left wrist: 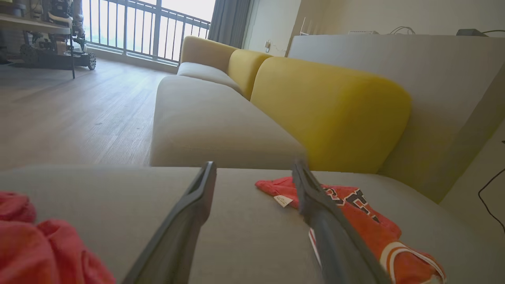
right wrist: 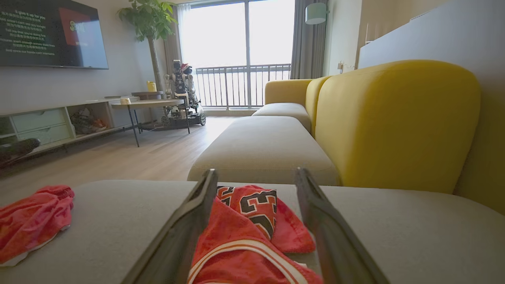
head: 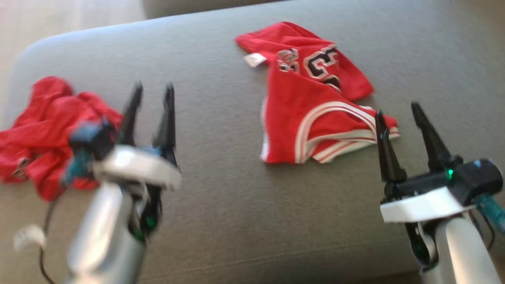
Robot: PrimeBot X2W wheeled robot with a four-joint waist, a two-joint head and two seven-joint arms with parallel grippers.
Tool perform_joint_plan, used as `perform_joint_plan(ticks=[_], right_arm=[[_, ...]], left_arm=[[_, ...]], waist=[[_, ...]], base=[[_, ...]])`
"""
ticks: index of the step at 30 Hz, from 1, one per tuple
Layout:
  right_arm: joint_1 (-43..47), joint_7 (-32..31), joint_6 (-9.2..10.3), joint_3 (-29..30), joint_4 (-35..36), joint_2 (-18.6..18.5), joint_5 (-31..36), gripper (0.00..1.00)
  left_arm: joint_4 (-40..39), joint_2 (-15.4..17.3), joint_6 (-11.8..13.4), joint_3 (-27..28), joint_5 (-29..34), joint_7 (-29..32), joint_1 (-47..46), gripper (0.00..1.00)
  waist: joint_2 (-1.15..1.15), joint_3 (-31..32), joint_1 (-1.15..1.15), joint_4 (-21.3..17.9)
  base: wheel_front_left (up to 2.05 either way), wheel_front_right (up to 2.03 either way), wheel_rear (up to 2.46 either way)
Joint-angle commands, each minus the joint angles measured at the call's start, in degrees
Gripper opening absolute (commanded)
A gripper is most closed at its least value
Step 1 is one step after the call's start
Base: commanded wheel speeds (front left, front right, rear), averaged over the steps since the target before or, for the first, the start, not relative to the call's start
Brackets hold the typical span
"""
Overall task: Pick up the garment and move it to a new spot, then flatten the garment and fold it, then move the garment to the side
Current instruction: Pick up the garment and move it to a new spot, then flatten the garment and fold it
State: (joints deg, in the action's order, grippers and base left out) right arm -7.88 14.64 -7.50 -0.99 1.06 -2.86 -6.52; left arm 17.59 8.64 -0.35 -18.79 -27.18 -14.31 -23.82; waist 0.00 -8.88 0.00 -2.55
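A red jersey (head: 315,102) with black-and-white numerals and white trim lies folded over on the grey cushion (head: 221,205), right of centre. At the cushion's left edge sits a second red garment (head: 43,130), crumpled. My left gripper (head: 152,92) hovers open just right of the crumpled one, with nothing between its fingers. My right gripper (head: 398,112) is open and empty near the jersey's lower right corner. Along the left wrist's fingers, the left gripper (left wrist: 254,165) has the jersey (left wrist: 367,221) to its right. The right gripper (right wrist: 256,171) points over the jersey (right wrist: 252,221).
A yellow backrest (left wrist: 331,114) and a grey wall panel (left wrist: 434,79) rise behind the cushion. A beige seat (right wrist: 264,146) continues beyond it. Wooden floor (right wrist: 150,154) lies to the left, with a side table (right wrist: 146,104), a TV unit and another robot by the window.
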Motion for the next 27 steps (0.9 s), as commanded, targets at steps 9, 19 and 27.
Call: perform_joint_plan(ticks=[9,19,27], right_arm=[[1.8,0.4,0.01,0.4,-0.3,0.0,1.4,1.0],[-0.4,0.3,0.01,-2.6,-11.1,0.0,-0.3,1.0],[-5.5,0.0,0.01,-3.5,-21.4,0.0,-5.7,1.0]], left_arm=[[-9.9,-4.1,-0.7,5.4,4.8,-0.7,12.1,1.0],[-11.0,-5.5,-1.4,7.1,11.6,-0.7,12.5,1.0],[-10.4,-5.7,-2.2,6.2,12.5,-0.7,11.9,1.0]], waist=[[0.0,2.7,0.0,8.2],[0.0,0.1,0.0,12.0],[0.0,-2.5,0.0,14.6]], base=[[0.0,0.0,0.0],[0.0,0.0,0.0],[0.0,0.0,0.0]])
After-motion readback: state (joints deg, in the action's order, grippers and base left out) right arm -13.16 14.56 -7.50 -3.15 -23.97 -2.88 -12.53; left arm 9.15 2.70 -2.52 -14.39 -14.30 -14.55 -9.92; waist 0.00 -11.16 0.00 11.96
